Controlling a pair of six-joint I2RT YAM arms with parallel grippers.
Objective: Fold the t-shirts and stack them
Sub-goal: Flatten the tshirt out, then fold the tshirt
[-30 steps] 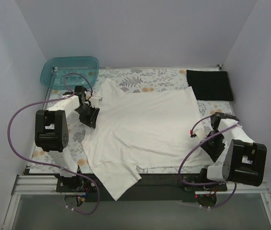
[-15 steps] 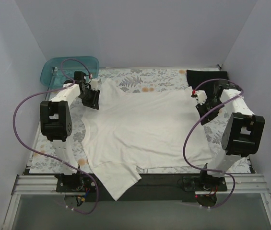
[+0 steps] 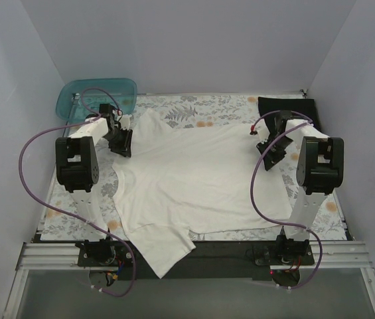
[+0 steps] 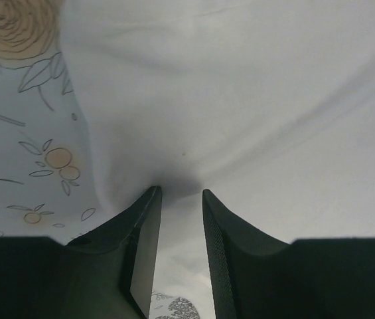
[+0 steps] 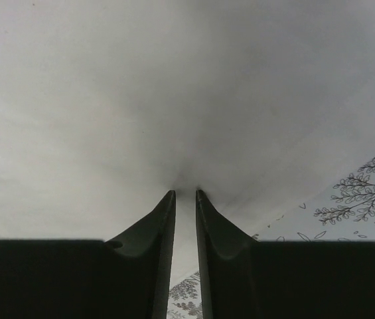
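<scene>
The cream-white t-shirt (image 3: 200,179) lies spread flat over most of the table, one sleeve hanging over the near edge. The black t-shirt (image 3: 283,105) sits folded at the back right, partly behind my right arm. My left gripper (image 3: 122,141) stands at the cream shirt's upper left edge. In the left wrist view its tips (image 4: 180,191) press down on the cream fabric (image 4: 253,86), jaws a narrow gap apart. My right gripper (image 3: 269,153) is at the shirt's upper right edge. Its tips (image 5: 185,191) rest on the cream fabric (image 5: 174,80), also slightly apart.
A grey-and-orange floral cloth (image 3: 207,106) covers the table under the shirts. A translucent teal tub (image 3: 97,96) stands at the back left corner. White walls close in the left, right and back sides. Purple cables loop beside both arms.
Both arms have swung toward the back of the table. The left gripper went up the shirt's left edge; the right gripper moved from the near right to the shirt's upper right edge.
</scene>
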